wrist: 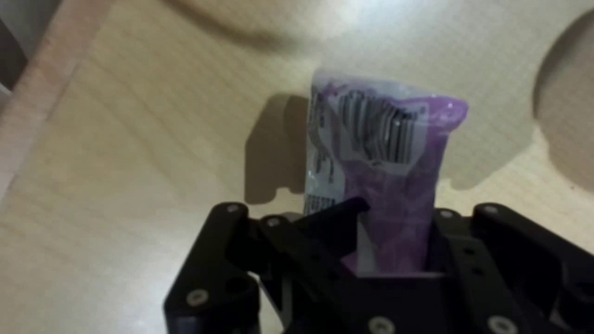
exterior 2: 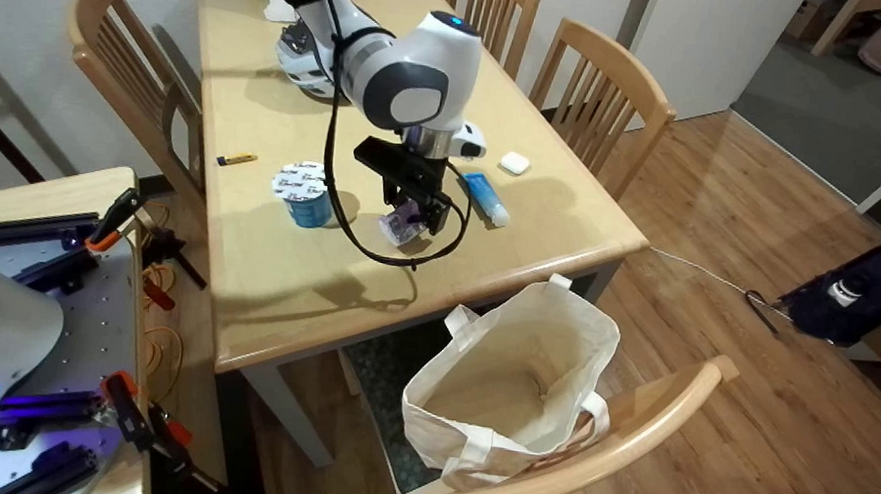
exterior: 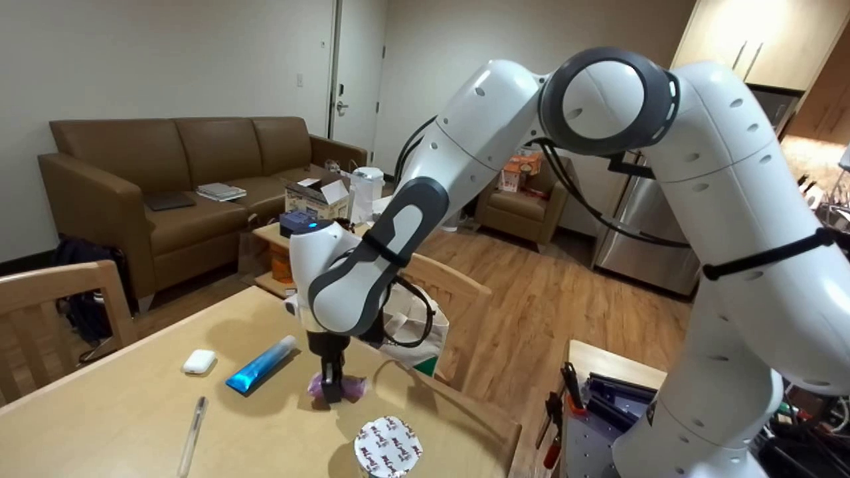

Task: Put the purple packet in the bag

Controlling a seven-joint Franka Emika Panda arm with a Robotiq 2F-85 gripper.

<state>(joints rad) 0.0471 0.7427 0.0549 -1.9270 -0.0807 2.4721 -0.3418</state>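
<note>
Currently, the claw (exterior: pixel 331 393) points down at the table (exterior 2: pixel 574 220), its fingers pinching the purple packet (wrist: pixel 387 171) near the middle, with wrapper sticking out to both sides of the grip in an exterior view. Wrist view: a printed barcode and a pale strip face the camera; the wrapper is glossy and wrinkled, and a shadow falls on the wood beside it. Whether the packet bears on the tabletop or sits slightly above it cannot be told. Packet position: between the cup (exterior 2: pixel 307 208) with the patterned lid (exterior: pixel 388 445) and the blue tube (exterior 2: pixel 487 197), apart from both. Just beyond the tube lies a small white case (exterior: pixel 199 362), with a pen (exterior: pixel 192 435) near it. A helmet (exterior 2: pixel 308 65) sits farther up the table, partly behind the arm (exterior: pixel 465 133); a small yellow item (exterior 2: pixel 237 159) lies near the table edge. The bag (exterior 2: pixel 428 438), whitish, with handles, stands on a chair (exterior 2: pixel 606 465) beside the table, mouth facing up. The packet is outside it, well apart. A brown sofa (exterior: pixel 179 159) stands along the wall.
</note>
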